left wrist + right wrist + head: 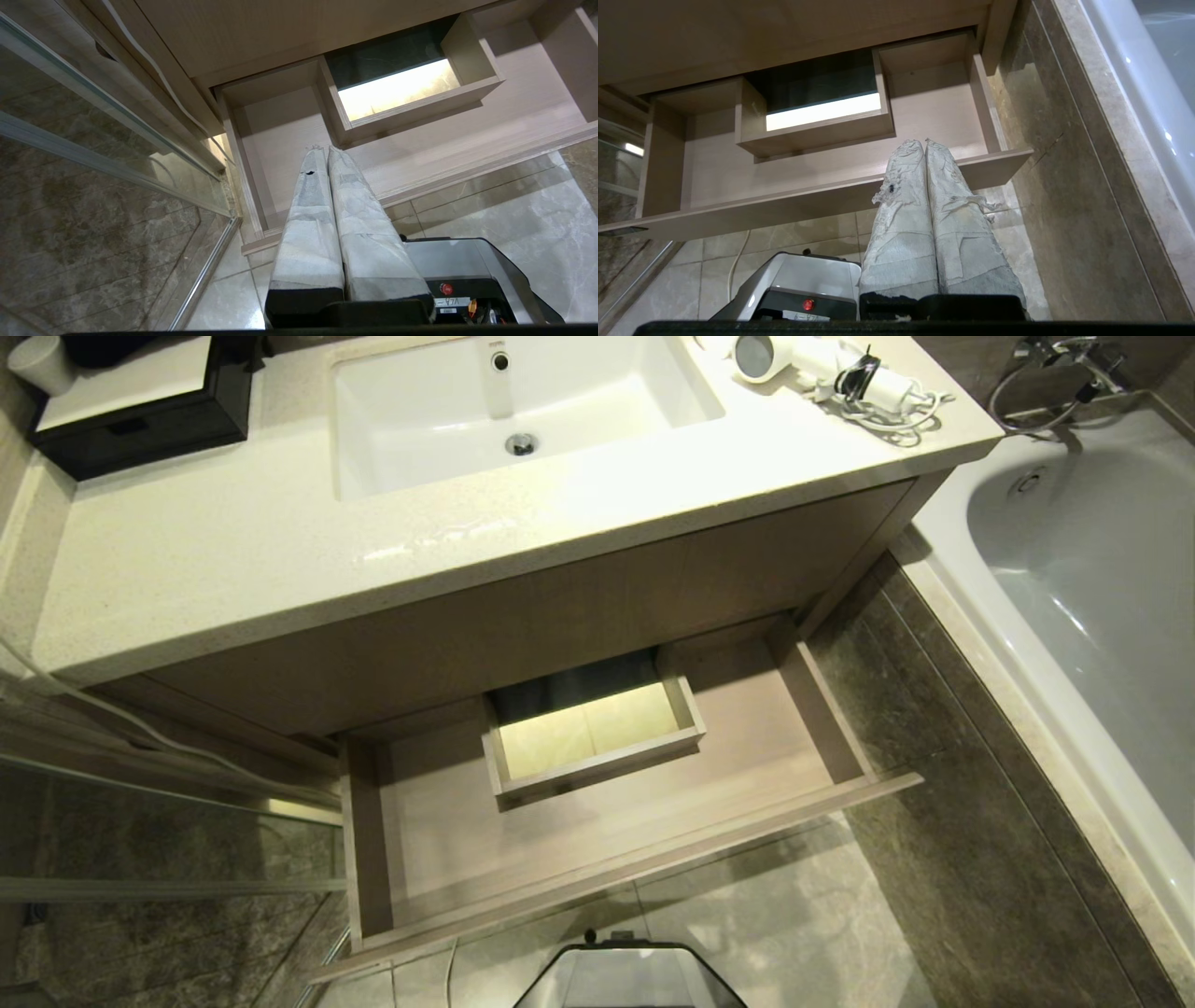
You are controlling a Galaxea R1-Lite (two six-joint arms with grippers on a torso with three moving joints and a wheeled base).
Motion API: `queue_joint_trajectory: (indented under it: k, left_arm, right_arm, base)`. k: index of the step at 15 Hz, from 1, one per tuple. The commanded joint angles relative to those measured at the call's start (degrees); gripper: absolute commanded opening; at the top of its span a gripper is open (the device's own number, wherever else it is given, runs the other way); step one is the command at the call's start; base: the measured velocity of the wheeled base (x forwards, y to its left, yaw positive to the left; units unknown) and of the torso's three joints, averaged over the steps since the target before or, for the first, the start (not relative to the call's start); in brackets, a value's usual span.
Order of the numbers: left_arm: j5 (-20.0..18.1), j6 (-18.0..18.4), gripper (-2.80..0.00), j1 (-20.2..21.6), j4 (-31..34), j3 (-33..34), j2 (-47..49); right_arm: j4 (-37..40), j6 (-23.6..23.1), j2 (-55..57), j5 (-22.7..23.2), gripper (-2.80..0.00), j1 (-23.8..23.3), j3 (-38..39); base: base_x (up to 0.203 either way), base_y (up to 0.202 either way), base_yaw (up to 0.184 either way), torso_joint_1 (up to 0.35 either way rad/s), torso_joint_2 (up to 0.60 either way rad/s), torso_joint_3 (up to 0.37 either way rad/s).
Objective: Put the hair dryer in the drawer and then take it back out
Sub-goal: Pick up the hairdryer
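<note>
Light wood-grain drawer (597,859) stands pulled out below the vanity countertop (233,569), nothing lying on its floor around the notched cut-out box (597,761). The white hair dryer (822,369) lies on the countertop's far right corner, beside the sink (373,420), its cord bundled by a black tie. Left gripper (322,149) and right gripper (923,142) hang low in front of the drawer, each with fingers pressed together and holding nothing.

White sink (439,420) is sitting recessed in the speckled countertop (233,560). Black box (140,415) is resting at its far left corner. Bathtub (1102,569) is standing alongside, on the right, over grey marble floor tiles (962,887).
</note>
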Motion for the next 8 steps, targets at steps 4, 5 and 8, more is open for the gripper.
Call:
queue_joint_trajectory:
  k: [4, 5, 8]
  left_arm:
    - [0.0, 0.0, -2.80, 0.0, -0.1, 0.1, 0.0]
    - [0.0, 0.0, -2.80, -0.1, -0.2, 0.1, 0.0]
    - [0.0, 0.0, -2.80, 0.0, -0.2, 0.0, 0.0]
  right_arm:
    - [-0.1, 0.0, -2.2, 0.0, -2.80, 0.0, 2.3]
    - [-0.1, 0.0, -2.2, 0.0, -2.80, 0.1, 2.3]
    - [0.0, -0.2, -2.2, 0.0, -2.80, 0.0, 2.3]
  base:
    - [0.000, 0.000, 0.000, 0.000, 0.00, 0.000]
    - [0.000, 0.000, 0.000, 0.000, 0.00, 0.000]
    - [0.000, 0.000, 0.000, 0.085, 0.00, 0.082]
